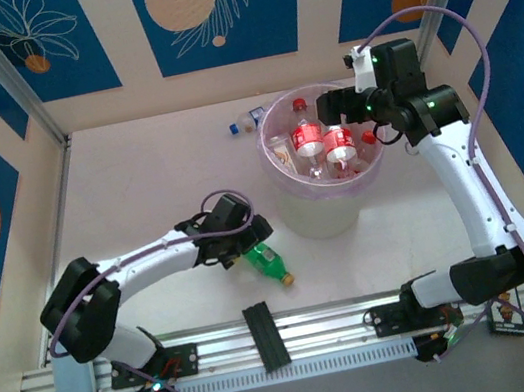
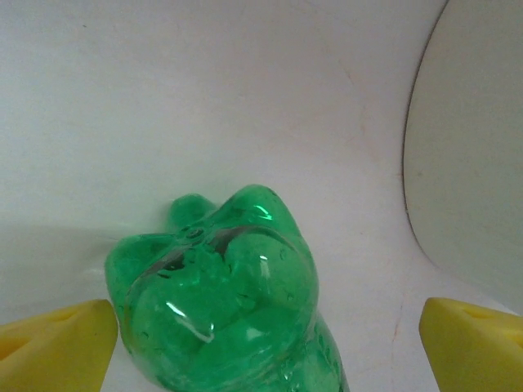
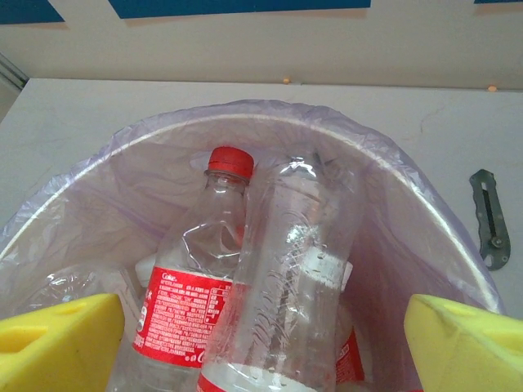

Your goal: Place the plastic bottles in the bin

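Left gripper [image 2: 265,320]: fingers wide apart, empty, straddling the green bottle [image 2: 216,294], which lies off-centre between them on the table [image 2: 245,98]. From above its long axis runs 10 to 4 o'clock, yellow cap [image 1: 286,278] at 4, left arm reaching low toward 3. Right gripper [image 3: 263,327], also spread and empty, hangs over the bin [image 1: 316,212], at 1 o'clock from the bottle.
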